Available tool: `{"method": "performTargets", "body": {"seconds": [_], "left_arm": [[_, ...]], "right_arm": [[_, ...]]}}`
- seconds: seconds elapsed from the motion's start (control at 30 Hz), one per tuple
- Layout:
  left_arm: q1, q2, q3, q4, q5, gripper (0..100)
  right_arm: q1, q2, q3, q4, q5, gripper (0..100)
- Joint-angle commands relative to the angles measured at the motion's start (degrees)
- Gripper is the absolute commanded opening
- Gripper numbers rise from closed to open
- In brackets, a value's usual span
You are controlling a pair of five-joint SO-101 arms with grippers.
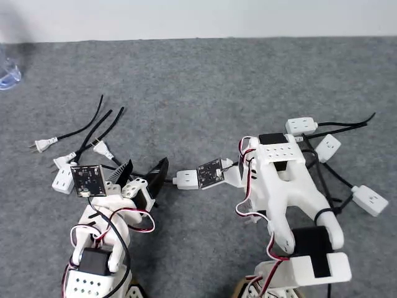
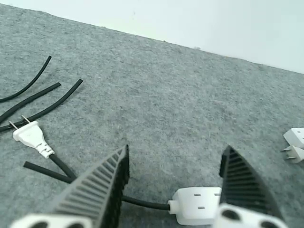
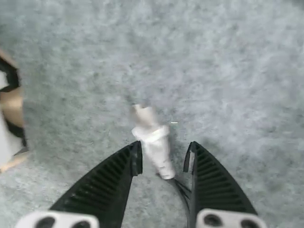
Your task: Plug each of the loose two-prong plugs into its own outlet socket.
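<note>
Right fingers [image 3: 109, 180]: spread open, straddling the plug [image 3: 154, 142] (not yet gripping)
Long axis: running lengthwise between them

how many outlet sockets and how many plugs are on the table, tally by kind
outlet sockets: 5
two-prong plugs: 4, one inside the open right hand
total: 9
</note>
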Motion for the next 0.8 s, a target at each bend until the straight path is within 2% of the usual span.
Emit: {"method": "performTargets", "body": {"seconds": [0.0,0.17,0.37,0.5,0.57,0.77], "left_arm": [[-0.09,0.0,-0.4,0.26,0.09,29],[-0.09,0.0,-0.4,0.26,0.09,29],[0.0,0.0,-0.4,0.26,0.09,29],[0.0,0.0,-0.4,0.26,0.09,29],[0.0,0.0,-0.4,0.26,0.09,29],[0.0,0.0,-0.4,0.26,0.09,29]], "right_arm": [[-0.48,-0.57,0.88,-1.19,0.53,15.4],[0.04,-0.57,5.89,-3.3,6.33,15.4],[-0.31,-0.57,10.2,-11.21,6.24,14.7],[-0.48,-1.01,9.85,-14.29,6.24,0.0],[-0.22,-1.19,9.85,-16.31,6.24,2.8],[-0.4,-0.66,5.71,-17.8,5.1,0.8]]}}
